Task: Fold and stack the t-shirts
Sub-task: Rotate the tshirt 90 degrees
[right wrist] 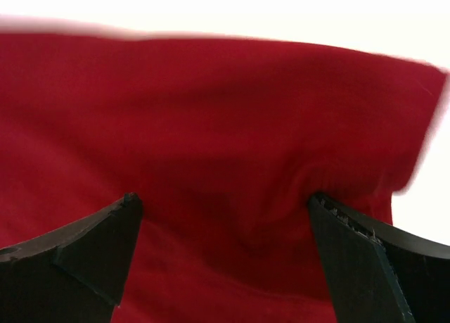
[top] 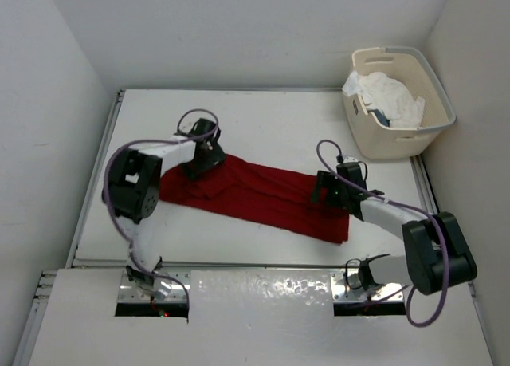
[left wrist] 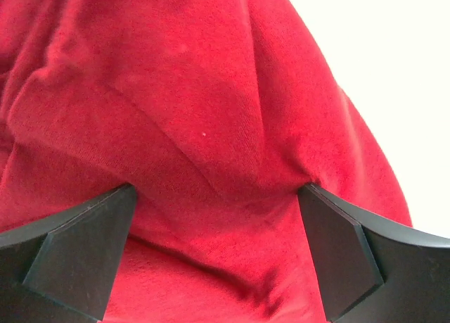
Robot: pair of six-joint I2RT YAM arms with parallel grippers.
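Note:
The deep red t-shirt (top: 255, 192) lies stretched across the middle of the table as a long band, from upper left to lower right. My left gripper (top: 199, 165) is down on its left end; in the left wrist view its jaws stand wide apart, pressed into the red cloth (left wrist: 211, 126). My right gripper (top: 328, 192) is down on the shirt's right end, jaws also wide apart, with red cloth (right wrist: 211, 126) bunched between them. A white t-shirt (top: 386, 96) lies crumpled in the basket. A sliver of dark teal-blue cloth (top: 377, 116) shows under it.
The cream laundry basket (top: 434, 87) stands at the back right, on the table's corner. White walls close in on the left, back and right. The table's near edge (top: 255, 264) runs just in front of the arm bases.

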